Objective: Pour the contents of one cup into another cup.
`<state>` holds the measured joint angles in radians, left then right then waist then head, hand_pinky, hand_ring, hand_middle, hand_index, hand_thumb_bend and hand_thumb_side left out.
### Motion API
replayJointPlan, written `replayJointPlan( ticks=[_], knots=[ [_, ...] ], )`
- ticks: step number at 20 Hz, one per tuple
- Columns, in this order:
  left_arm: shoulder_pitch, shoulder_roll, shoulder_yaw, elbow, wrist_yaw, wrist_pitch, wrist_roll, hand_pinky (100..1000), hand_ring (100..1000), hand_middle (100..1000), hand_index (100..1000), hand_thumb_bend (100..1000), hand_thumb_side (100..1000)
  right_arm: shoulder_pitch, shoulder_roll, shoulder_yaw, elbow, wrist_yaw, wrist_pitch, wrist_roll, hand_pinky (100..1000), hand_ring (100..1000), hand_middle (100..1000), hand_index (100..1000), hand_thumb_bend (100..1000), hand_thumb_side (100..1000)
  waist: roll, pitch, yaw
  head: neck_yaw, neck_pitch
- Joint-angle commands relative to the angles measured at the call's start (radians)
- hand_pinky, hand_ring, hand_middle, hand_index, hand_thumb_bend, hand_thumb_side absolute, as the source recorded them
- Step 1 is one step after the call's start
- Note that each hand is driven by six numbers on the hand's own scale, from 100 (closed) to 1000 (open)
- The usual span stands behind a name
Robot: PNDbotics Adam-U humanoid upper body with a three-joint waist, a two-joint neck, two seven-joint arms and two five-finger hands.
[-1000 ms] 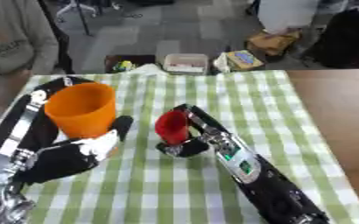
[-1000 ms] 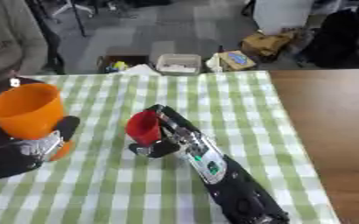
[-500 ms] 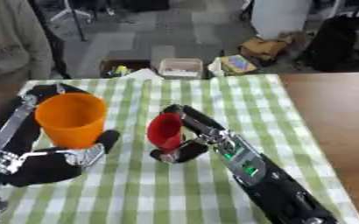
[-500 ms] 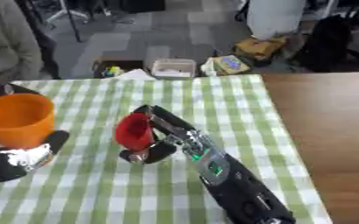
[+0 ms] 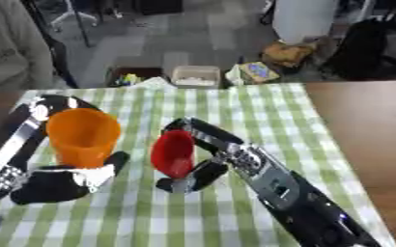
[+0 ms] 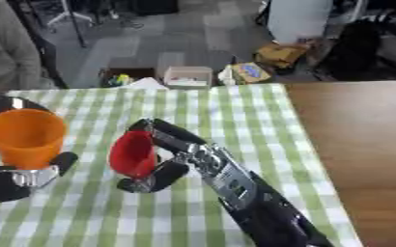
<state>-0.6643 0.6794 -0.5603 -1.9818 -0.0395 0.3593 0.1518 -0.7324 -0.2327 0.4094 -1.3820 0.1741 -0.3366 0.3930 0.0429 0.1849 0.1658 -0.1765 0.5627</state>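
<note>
red cup [image 6: 134, 153] in right hand [image 6: 169, 155], orange cup [image 6: 24, 137] in left hand [image 6: 15, 181], checked cloth [image 6: 108, 212]

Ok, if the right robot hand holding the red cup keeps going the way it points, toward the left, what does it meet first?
Most likely the orange plastic cup held by the left robot hand. The right robot hand, curled round the red plastic cup, points that way across bare green checked tablecloth, though depth is unclear.

Nothing readable here tbh, no labels or numbers I can make out on anything.
</note>
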Motion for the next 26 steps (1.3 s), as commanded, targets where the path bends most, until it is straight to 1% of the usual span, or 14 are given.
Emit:
replayJointPlan(
  ticks=[1,4,9,10,11,17,21,26],
  knots=[
    [-0.036,0.014,0.012,-0.018,-0.064,0.026,-0.033,200,323,189,549,211,100,-0.011,-0.007,0.012,-0.055,-0.035,0.009,0.028,171,238,403,429,369,100,0.001,-0.020,0.000,0.001,0.001],
    [-0.069,0.005,0.013,-0.018,-0.143,0.041,-0.080,195,313,184,546,236,100,-0.008,0.002,0.025,-0.073,-0.058,0.020,0.055,172,238,403,428,371,100,0.000,-0.021,0.000,0.000,-0.001],
    [-0.112,-0.014,0.017,-0.018,-0.260,0.041,-0.158,190,302,177,544,264,100,-0.003,0.019,0.036,-0.069,-0.086,0.038,0.082,173,239,404,428,371,100,-0.001,-0.021,0.004,-0.003,-0.004],
    [-0.120,-0.019,0.017,-0.018,-0.279,0.043,-0.172,189,301,177,544,266,100,-0.002,0.023,0.038,-0.067,-0.088,0.040,0.086,173,239,403,428,394,100,-0.001,-0.021,0.004,-0.003,-0.004],
    [-0.126,-0.024,0.017,-0.018,-0.296,0.045,-0.185,188,298,175,543,275,100,-0.001,0.026,0.040,-0.066,-0.091,0.041,0.089,174,239,404,428,372,100,-0.001,-0.021,0.004,-0.003,-0.004],
    [-0.162,-0.053,0.016,-0.018,-0.432,0.053,-0.267,184,285,166,538,309,100,0.006,0.038,0.049,-0.059,-0.105,0.050,0.109,175,240,404,428,373,100,-0.002,-0.020,0.004,0.002,-0.003],
    [-0.178,-0.068,0.018,-0.018,-0.522,0.045,-0.318,180,274,158,532,335,100,0.008,0.042,0.051,-0.058,-0.115,0.055,0.116,175,239,404,427,374,100,-0.001,-0.019,0.005,0.006,-0.003],
    [-0.188,-0.082,0.017,-0.018,-0.590,0.032,-0.359,170,262,150,527,352,100,0.011,0.045,0.051,-0.057,-0.123,0.061,0.119,176,240,404,427,374,100,-0.001,-0.018,0.005,0.010,-0.004]
  ],
)
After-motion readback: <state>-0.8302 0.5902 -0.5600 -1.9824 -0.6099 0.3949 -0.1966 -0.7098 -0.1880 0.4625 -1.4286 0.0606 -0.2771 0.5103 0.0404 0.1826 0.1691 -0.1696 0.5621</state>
